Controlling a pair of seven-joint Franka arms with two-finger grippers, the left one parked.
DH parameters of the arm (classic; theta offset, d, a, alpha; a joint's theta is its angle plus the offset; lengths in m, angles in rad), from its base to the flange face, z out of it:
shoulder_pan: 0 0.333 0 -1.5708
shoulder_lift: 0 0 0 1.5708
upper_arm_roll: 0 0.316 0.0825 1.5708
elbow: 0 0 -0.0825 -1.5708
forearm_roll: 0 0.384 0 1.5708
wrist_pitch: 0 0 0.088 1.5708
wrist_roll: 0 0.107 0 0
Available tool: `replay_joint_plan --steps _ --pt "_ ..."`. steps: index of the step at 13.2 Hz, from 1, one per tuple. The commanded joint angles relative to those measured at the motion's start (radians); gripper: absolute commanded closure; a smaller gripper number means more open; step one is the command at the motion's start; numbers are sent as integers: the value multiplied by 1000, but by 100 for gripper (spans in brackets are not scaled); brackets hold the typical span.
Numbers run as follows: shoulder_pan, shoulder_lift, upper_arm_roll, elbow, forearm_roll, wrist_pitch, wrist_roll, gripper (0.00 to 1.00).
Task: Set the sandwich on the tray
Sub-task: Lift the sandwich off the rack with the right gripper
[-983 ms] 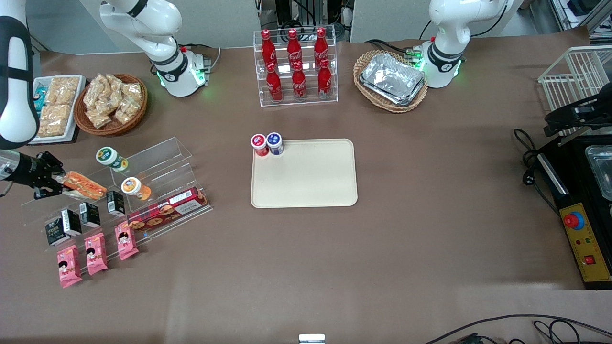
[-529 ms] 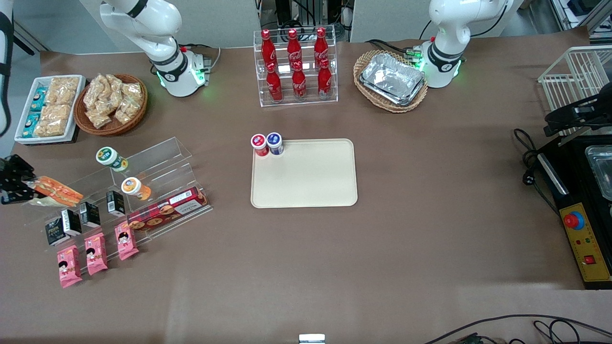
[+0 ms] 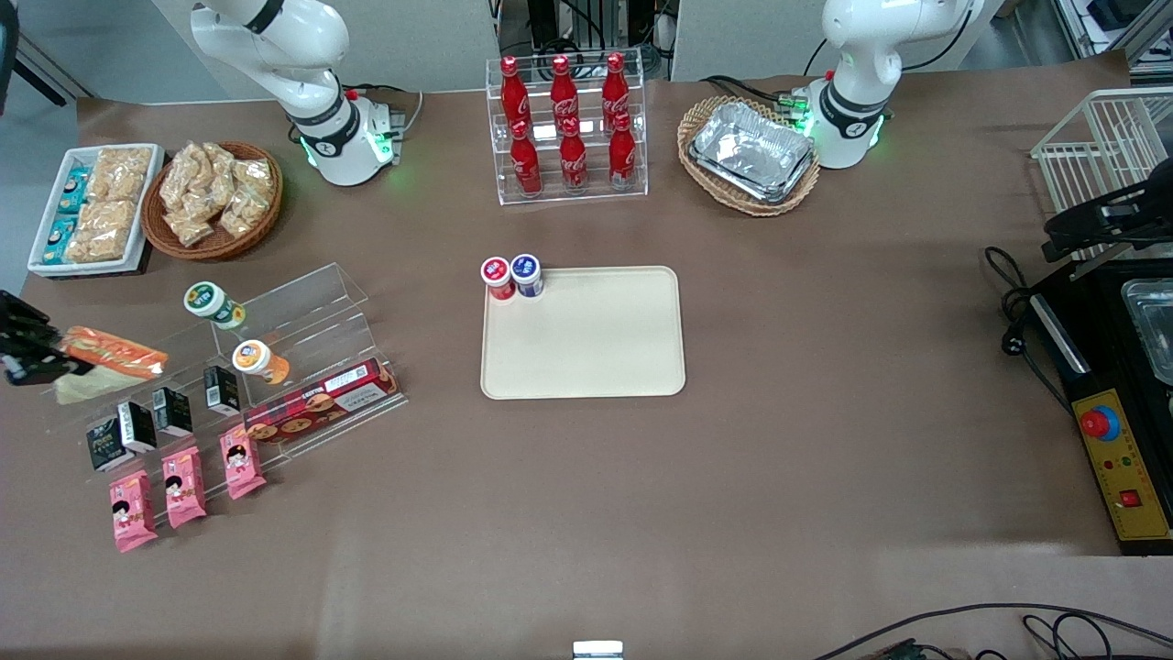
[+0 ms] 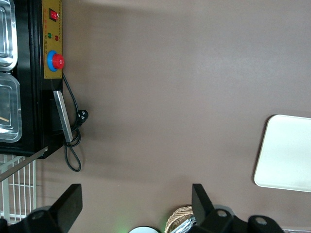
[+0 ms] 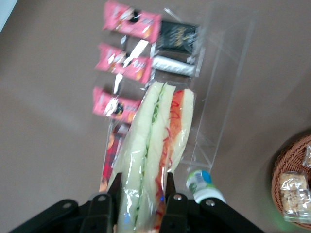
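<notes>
Gripping the clear-wrapped wedge sandwich (image 3: 108, 356) of pale bread with orange-red filling, the black two-finger hand (image 3: 41, 359) sits at the working arm's end of the brown tabletop (image 3: 825, 477), almost out of the front view, so little of the arm itself shows. Its fingers (image 5: 176, 208) are clamped on one narrow end of the wedge, and the sandwich (image 5: 153, 160) sticks out lengthwise from the hand (image 5: 141, 206), hanging down and lifted over the clear acrylic stepped display stand (image 3: 275, 330). Below it, nearer the front camera, stand small black cartons (image 3: 137, 426), with pink snack packets (image 3: 183, 481) nearer still. A long red cookie box (image 3: 316, 403) lies on the stand's lowest step beside an orange-capped jar (image 3: 257, 360).

Well apart from the sandwich, toward the middle of the tabletop, lies the large flat cream-beige rectangular plastic tray (image 3: 586, 348) with rounded corners. Two small cans, one red-topped (image 3: 497, 273) and one blue-topped (image 3: 526, 270), stand at one of its corners farther from the front camera.
</notes>
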Motion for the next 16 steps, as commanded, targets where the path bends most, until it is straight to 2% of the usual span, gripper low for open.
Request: replay_joint_plan --steps 1,6,8,9,12,14,16 --pt "12 5 106 56 9 -60 -96 63" --pt "14 -15 380 56 -18 -60 -96 63" --pt "14 -16 497 55 -107 -60 -134 63" --pt "12 -13 546 50 -122 -60 -227 63" --pt "70 2 585 47 -129 -41 -477 63" --pt "144 11 585 43 -181 3 -585 63" --pt "224 40 585 41 -259 40 -666 63"
